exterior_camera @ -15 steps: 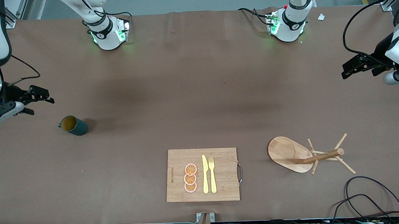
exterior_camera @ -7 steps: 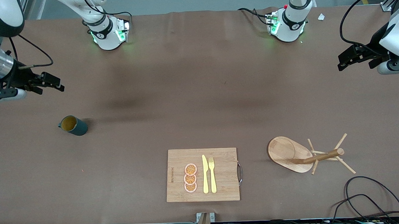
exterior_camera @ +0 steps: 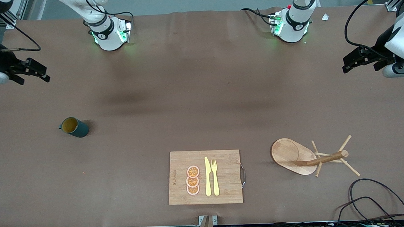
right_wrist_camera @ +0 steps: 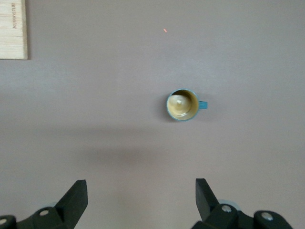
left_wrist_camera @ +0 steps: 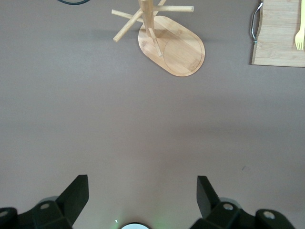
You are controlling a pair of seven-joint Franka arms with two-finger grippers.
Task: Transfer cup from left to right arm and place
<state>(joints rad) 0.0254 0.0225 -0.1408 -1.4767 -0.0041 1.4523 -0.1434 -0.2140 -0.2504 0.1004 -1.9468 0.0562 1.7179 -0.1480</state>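
With the cup (exterior_camera: 74,127) standing upright on the worktop (exterior_camera: 194,93) at the right arm's end, both empty, wide-open end effectors, right (exterior_camera: 36,73) and left (exterior_camera: 354,59), have withdrawn, suggesting placement is complete.

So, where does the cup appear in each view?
Front view: the cup stands upright on the table toward the right arm's end, farther from the camera than the cutting board.
Left wrist view: not in it.
Right wrist view: it sits alone on the cloth, seen from above.
Shared landmark: the cutting board, with a corner in both wrist views.
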